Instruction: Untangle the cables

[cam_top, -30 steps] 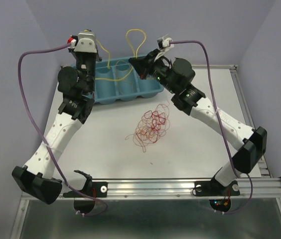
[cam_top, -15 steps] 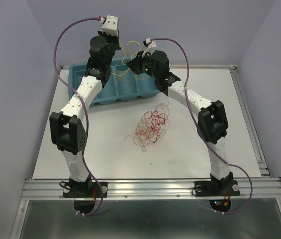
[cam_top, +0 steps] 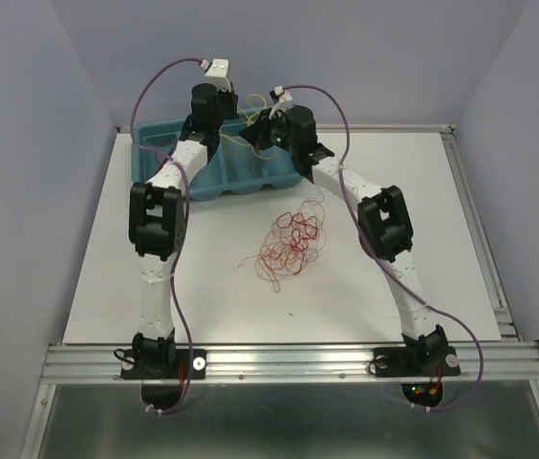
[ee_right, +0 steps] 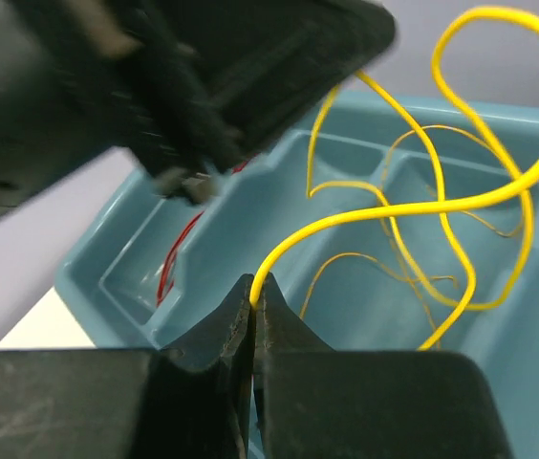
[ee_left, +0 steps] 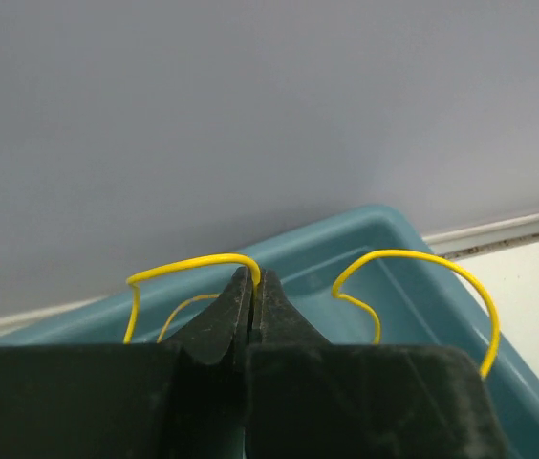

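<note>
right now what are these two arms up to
The left gripper and right gripper are each shut on yellow wire, holding it over the teal tray at the table's far side. More yellow wire lies in the tray. A tangle of red and orange wire sits on the table, untouched.

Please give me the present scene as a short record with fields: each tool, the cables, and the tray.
left tool: shut on yellow cable, above the tray
right tool: shut on yellow cable, above the tray
tray: blue, with compartments, at the far side of the table
in tray: red cable, in an end compartment
tangle of red and orange cables: lying on the table in front of the tray, no tool touching it
</note>
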You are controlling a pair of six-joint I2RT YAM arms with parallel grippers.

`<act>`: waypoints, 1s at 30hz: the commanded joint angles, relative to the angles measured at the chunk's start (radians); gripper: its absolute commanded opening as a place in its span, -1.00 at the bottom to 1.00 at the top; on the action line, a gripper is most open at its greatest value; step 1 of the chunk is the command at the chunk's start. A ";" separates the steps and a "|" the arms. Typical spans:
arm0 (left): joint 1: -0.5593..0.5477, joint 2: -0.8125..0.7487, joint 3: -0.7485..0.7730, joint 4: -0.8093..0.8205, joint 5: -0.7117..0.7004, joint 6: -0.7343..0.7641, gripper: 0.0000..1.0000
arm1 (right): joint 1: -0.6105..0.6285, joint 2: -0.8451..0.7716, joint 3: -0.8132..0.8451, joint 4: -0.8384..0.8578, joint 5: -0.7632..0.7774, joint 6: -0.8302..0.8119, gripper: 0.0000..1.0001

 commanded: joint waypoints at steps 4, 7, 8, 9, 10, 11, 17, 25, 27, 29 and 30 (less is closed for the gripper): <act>0.010 0.014 0.045 0.012 0.098 -0.154 -1.00 | 0.009 -0.019 -0.049 0.205 -0.160 0.017 -0.99; 0.012 0.005 0.007 0.004 0.155 -0.187 -1.00 | 0.009 -0.047 -0.101 0.235 -0.148 0.021 -0.99; 0.012 -0.003 -0.012 0.001 0.176 -0.210 -1.00 | 0.009 -0.059 -0.124 0.239 -0.142 0.023 -0.99; 0.012 -0.009 -0.023 0.001 0.190 -0.217 -1.00 | 0.009 -0.062 -0.134 0.246 -0.135 0.024 -0.99; 0.012 -0.015 -0.033 -0.005 0.198 -0.224 -1.00 | 0.009 -0.067 -0.149 0.252 -0.125 0.029 -0.99; 0.012 -0.038 -0.049 -0.003 0.202 -0.232 -1.00 | 0.009 -0.072 -0.160 0.260 -0.112 0.030 -0.99; 0.005 -0.174 -0.257 0.122 0.190 -0.258 -1.00 | 0.000 -0.078 -0.184 0.292 -0.029 0.039 -0.99; -0.008 -0.172 -0.167 0.133 0.210 -0.269 -1.00 | -0.002 -0.188 -0.330 0.340 0.031 0.004 -0.99; -0.025 -0.191 -0.161 0.118 0.164 -0.220 -1.00 | -0.002 -0.219 -0.379 0.361 0.040 -0.003 -0.99; -0.037 -0.210 -0.164 0.119 0.137 -0.179 -1.00 | -0.005 -0.237 -0.401 0.370 0.045 -0.005 -0.99; -0.048 -0.225 -0.165 0.127 0.126 -0.154 -1.00 | -0.005 -0.240 -0.416 0.383 0.053 -0.003 -0.99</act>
